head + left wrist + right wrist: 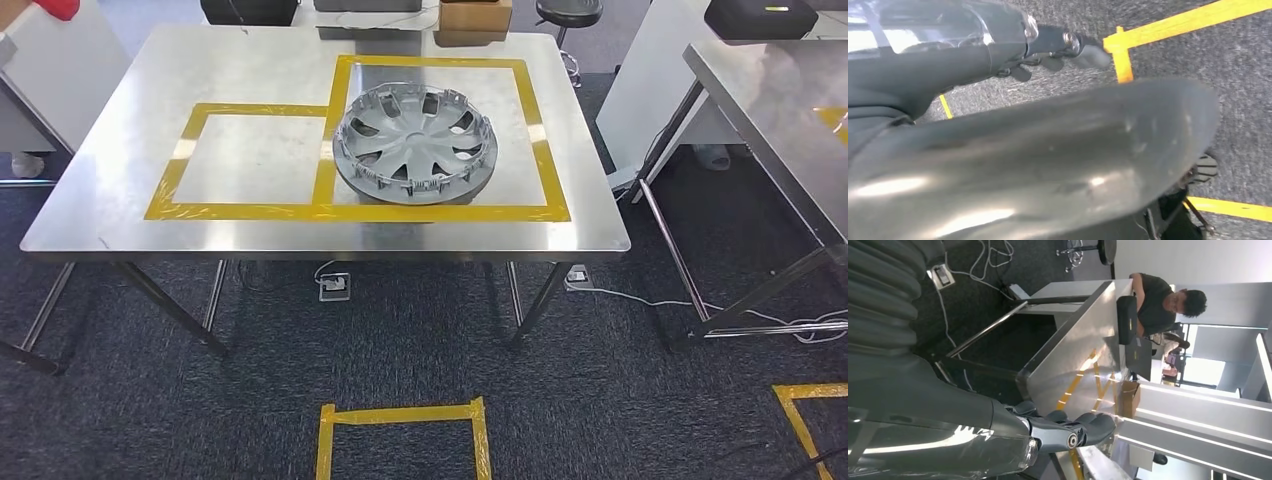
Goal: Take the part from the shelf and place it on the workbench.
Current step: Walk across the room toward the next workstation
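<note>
- My left hand (pixel 1058 50) hangs over the carpet, fingers (pixel 1093 55) loosely curled on nothing.
- My right hand (pixel 1068 432) is raised, fingers apart, empty.
- The grey spoked part (pixel 415 143) lies flat on the counter (pixel 250 60), inside the taped square at 3 o'clock.

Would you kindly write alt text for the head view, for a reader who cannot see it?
A grey hubcap lies flat on a steel workbench, inside the larger of two adjoining yellow tape rectangles; the smaller rectangle to its left holds nothing. A cardboard box sits at the far edge, and a yellow tape square marks the dark carpet in front.
</note>
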Available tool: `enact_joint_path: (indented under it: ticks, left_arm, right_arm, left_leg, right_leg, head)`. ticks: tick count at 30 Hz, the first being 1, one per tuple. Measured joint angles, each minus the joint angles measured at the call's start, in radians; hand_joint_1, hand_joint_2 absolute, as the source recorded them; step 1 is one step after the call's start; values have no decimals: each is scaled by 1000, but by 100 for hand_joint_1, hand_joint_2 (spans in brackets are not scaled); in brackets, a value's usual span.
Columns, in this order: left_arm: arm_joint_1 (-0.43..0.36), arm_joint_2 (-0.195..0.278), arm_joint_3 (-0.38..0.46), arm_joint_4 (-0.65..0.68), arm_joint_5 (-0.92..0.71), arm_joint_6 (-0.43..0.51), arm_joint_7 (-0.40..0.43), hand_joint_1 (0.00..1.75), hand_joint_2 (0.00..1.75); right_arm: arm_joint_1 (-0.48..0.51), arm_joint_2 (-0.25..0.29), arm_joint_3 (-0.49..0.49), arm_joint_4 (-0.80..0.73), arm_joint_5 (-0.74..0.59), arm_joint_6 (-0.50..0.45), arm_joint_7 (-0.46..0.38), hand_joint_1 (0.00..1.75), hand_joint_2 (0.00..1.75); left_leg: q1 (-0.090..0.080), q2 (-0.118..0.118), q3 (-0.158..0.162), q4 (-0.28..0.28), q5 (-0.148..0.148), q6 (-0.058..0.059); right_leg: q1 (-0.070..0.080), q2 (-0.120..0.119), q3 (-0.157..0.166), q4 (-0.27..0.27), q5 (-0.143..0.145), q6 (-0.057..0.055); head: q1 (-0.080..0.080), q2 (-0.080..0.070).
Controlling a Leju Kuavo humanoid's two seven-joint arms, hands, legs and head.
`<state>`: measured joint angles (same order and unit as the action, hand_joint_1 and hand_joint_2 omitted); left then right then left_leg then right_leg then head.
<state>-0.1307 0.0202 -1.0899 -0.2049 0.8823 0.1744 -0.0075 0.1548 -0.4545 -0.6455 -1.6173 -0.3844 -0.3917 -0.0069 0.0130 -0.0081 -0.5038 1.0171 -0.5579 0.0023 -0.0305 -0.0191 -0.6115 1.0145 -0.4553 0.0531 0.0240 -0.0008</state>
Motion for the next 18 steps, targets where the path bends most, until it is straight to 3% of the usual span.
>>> enact_joint_path:
  ticks: [2, 4, 5, 6, 7, 9, 11, 12, 14, 15, 16, 18]
  left_arm:
    - [0, 0, 0, 0, 4, 0, 6, 0, 0]
    - [0, 1, 0, 0, 8, 0, 9, 0, 0]
    - [0, 1, 0, 0, 9, 0, 10, 0, 0]
    - [0, 2, 0, 0, 11, 1, 10, 0, 0]
    - [0, 3, 0, 0, 13, 3, 9, 0, 0]
    - [0, 4, 0, 0, 19, 9, 5, 0, 0]
    - [0, 3, 1, -2, 26, 14, -2, 0, 0]
    - [-1, 2, 1, -4, 30, 15, -4, 0, 0]
    - [-1, 2, 1, -7, 37, 15, -5, 0, 0]
    - [0, 4, 2, -8, 41, 15, -3, 0, 0]
    - [1, 6, 2, -8, 44, 15, -1, 0, 0]
    - [1, 11, 2, -9, 50, 15, 6, 0, 0]
  right_arm:
    - [11, 18, 7, 39, -17, 6, -40, 0, 0]
    - [16, 41, 17, 85, -37, 12, -80, 0, 0]
    - [17, 55, 25, 114, -49, 16, -101, 0, 0]
    - [17, 70, 35, 146, -61, 21, -122, 0, 0]
    - [16, 83, 46, 181, -71, 26, -142, 0, 0]
    - [7, 106, 72, 253, -76, 27, -166, 0, 0]
    - [-11, 124, 107, 336, -65, 21, -180, 0, 0]
    - [-23, 134, 126, 383, -61, 19, -195, 0, 0]
    - [-49, 155, 163, 488, -62, 28, -235, 0, 0]
    - [-65, 169, 183, 547, -64, 40, -251, 0, 0]
    - [-83, 183, 205, 609, -65, 53, -259, 0, 0]
    - [-117, 220, 252, 732, -54, 80, -253, 0, 0]
  left_leg:
    - [-1, 0, -20, -2, 20, 20]
    - [-10, 0, -44, -2, 39, 31]
    - [-15, -1, -56, -1, 49, 35]
    - [-22, -1, -69, -1, 60, 37]
    - [-29, -1, -81, -1, 69, 40]
    - [-39, -1, -101, -1, 88, 42]
    - [-43, 2, -115, -2, 105, 38]
    - [-39, 4, -119, -3, 115, 33]
    - [-31, 7, -125, -9, 133, 21]
    - [-28, 7, -129, -9, 129, 15]
    - [-27, 6, -137, 4, 105, 9]
    - [-22, 4, -162, 87, 11, -7]
  right_leg:
    - [-1, 4, -17, 61, -76, 6]
    - [0, 8, -36, 180, -165, 7]
    - [1, 9, -39, 229, -185, 5]
    - [3, 9, -31, 253, -182, -1]
    - [7, 9, -10, 243, -160, -9]
    - [21, 12, 70, 135, -109, -40]
    - [37, 13, 152, -2, -103, -71]
    - [44, 13, 173, -43, -106, -80]
    - [51, 13, 177, -74, -89, -83]
    - [51, 11, 173, -85, -73, -83]
    - [48, 9, 168, -96, -56, -86]
    - [39, 7, 144, -104, -29, -82]
  head:
    - [10, 0]
    - [21, 0]
    - [25, 0]
    - [27, 0]
    - [28, 0]
    - [31, 0]
    - [28, 0]
    - [26, 0]
    - [31, 0]
    - [37, 0]
    - [42, 0]
    - [42, 0]
